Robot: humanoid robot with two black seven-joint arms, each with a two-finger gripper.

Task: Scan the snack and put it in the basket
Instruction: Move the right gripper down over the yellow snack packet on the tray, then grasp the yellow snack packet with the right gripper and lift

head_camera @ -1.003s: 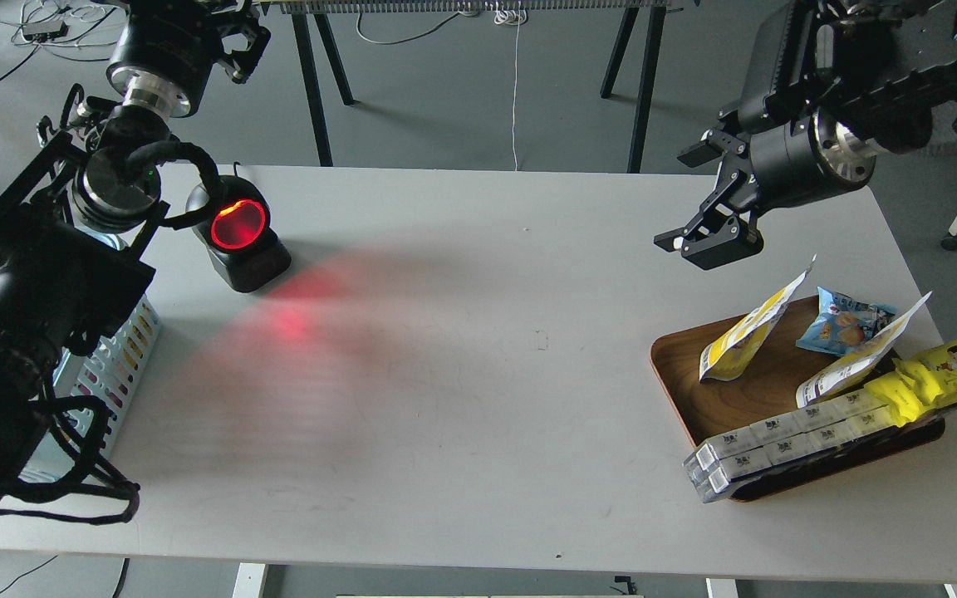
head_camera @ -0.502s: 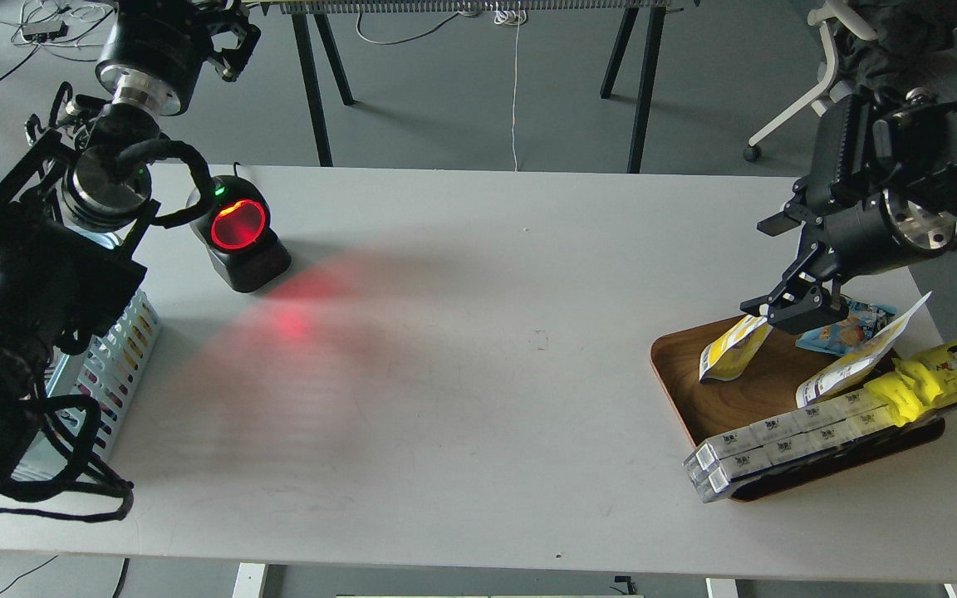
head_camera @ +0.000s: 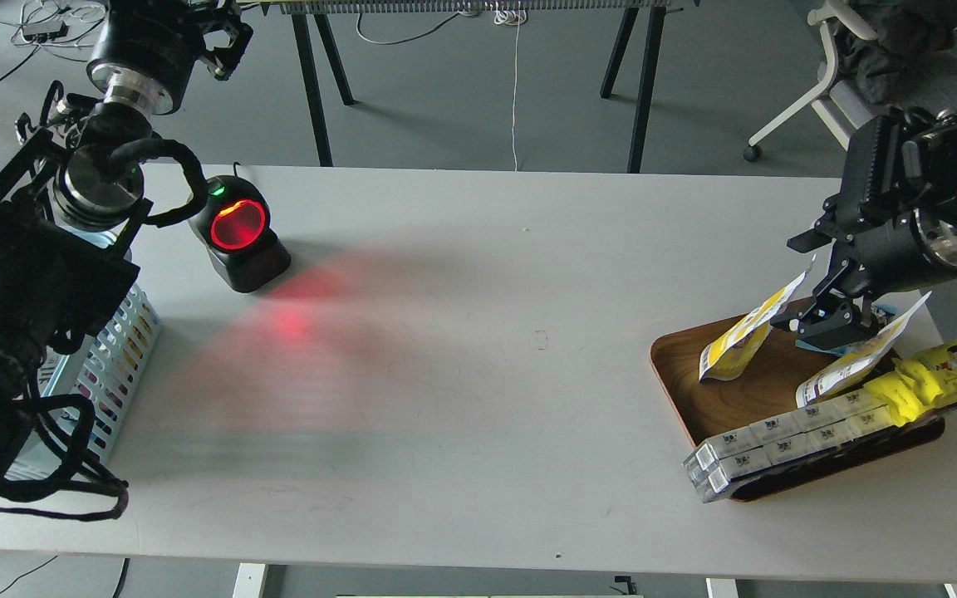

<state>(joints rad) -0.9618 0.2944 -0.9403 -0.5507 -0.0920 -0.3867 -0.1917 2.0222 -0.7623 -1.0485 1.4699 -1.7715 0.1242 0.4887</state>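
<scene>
At the table's right edge the right gripper (head_camera: 829, 325) hangs beside the yellow-and-white snack pouch (head_camera: 744, 334) in the wooden tray (head_camera: 678, 370), apparently for a pick; its claw is open

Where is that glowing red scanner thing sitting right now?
In the head view, the scanner stands on the far left part of the white table, just right of the robot's left arm and behind the light blue basket, throwing red light across the tabletop.
</scene>
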